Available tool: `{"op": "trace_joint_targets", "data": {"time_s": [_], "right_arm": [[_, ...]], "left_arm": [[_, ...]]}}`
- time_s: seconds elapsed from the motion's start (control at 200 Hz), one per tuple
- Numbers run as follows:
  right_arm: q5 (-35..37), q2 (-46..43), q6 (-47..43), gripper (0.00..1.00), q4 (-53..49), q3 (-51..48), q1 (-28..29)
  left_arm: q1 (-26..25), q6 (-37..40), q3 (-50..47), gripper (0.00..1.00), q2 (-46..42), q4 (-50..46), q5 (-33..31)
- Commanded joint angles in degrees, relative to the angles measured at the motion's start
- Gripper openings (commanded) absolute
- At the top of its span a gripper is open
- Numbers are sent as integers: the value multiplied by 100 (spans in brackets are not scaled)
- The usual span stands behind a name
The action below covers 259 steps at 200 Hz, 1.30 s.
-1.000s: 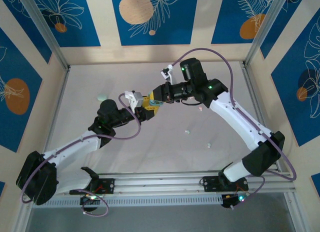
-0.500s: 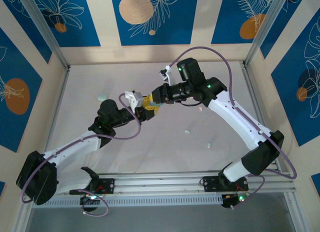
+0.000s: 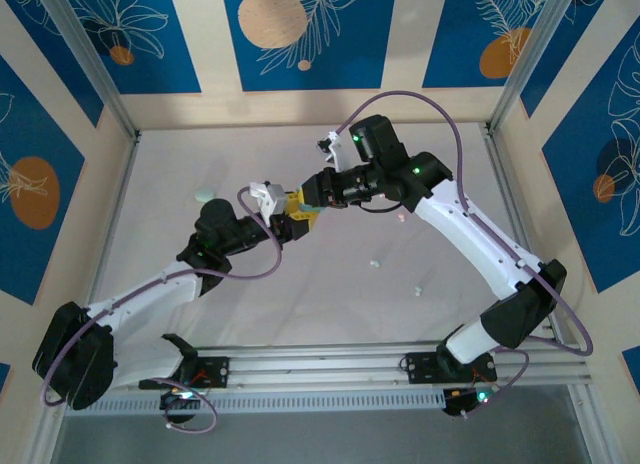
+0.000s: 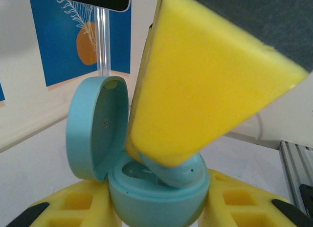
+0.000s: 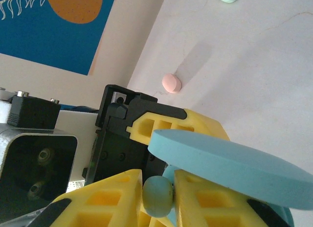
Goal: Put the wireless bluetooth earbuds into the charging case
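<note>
- Grip: your left gripper (image 3: 289,216) clamps the pale blue oval plastic charging case (image 4: 156,200), lid (image 4: 95,131) up, steadying it.
- Your right gripper (image 3: 312,202) pinches the tiny pale blue plastic earbud (image 5: 157,196) over its well (image 4: 133,171).

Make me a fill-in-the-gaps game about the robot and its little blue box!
1. The left tool holds a pale blue ____.
2. Its lid is ____.
3. The right tool pinches a tiny ____ just over it.
4. The fingers of both tools are ____.

Missing words: case; open; earbud; yellow.
</note>
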Motion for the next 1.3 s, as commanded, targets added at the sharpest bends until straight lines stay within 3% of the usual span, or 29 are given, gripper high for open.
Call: {"op": "trace_joint_targets", "data": {"time_s": [0.0, 1.291], "right_arm": [[196, 130, -89, 26, -401, 180, 67], [520, -7, 19, 33, -471, 531, 107]], "left_arm": [[-64, 81, 89, 37, -62, 524, 66], [-70, 266, 70, 37, -159, 371, 62]]}}
